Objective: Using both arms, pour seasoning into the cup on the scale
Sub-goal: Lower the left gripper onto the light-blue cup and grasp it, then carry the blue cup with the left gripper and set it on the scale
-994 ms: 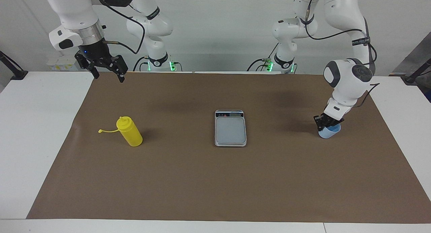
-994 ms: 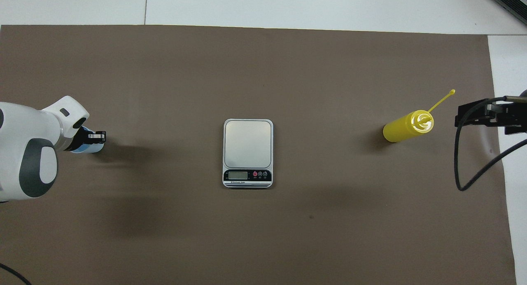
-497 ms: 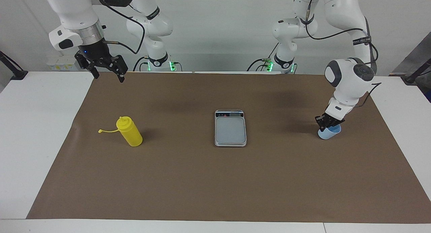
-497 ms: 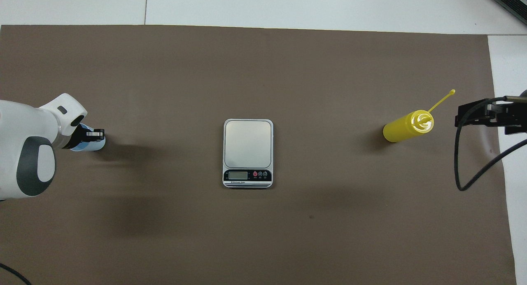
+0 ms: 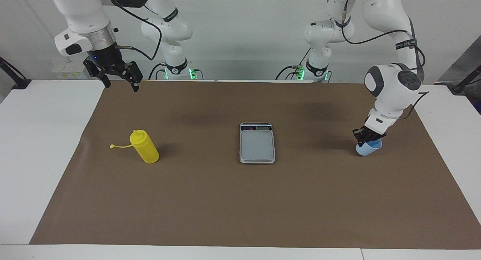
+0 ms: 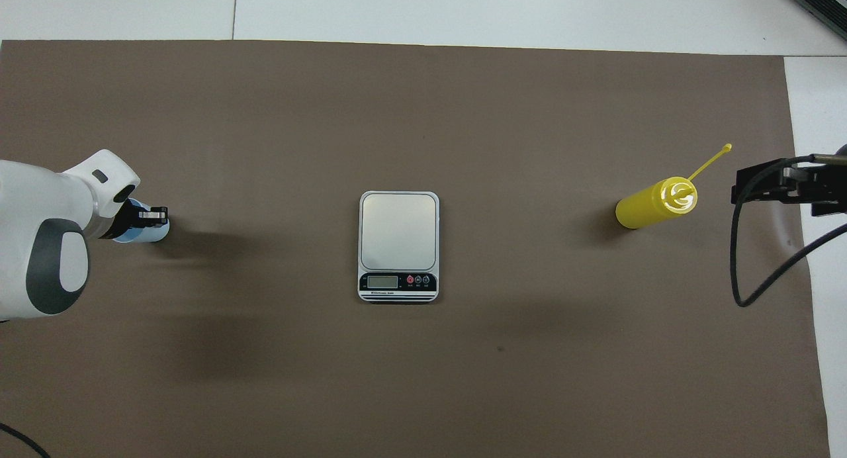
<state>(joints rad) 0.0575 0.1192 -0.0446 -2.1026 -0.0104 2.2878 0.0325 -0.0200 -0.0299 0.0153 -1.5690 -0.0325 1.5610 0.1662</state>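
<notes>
The light-blue cup [image 5: 369,149] sits on the brown mat at the left arm's end of the table, level with the scale. My left gripper [image 5: 365,140] comes down almost straight onto it and is shut on its rim; from above the gripper [image 6: 149,216] covers most of the cup [image 6: 151,233]. The silver-grey scale [image 5: 257,144] [image 6: 398,241] lies bare mid-table, its display strip toward the robots. The yellow seasoning bottle [image 5: 145,147] [image 6: 652,205] stands at the right arm's end with its cap strap hanging out. My right gripper [image 5: 121,87] [image 6: 781,183] waits open, high over the mat's edge.
The brown mat [image 5: 240,207] covers most of the white table [image 5: 34,139]. A black cable [image 6: 734,246] loops down from the right arm beside the bottle. Bare mat lies between the cup, the scale and the bottle.
My left gripper has closed the last bit onto the cup's rim and its wrist has risen slightly. The cup has barely shifted. The right arm has not moved.
</notes>
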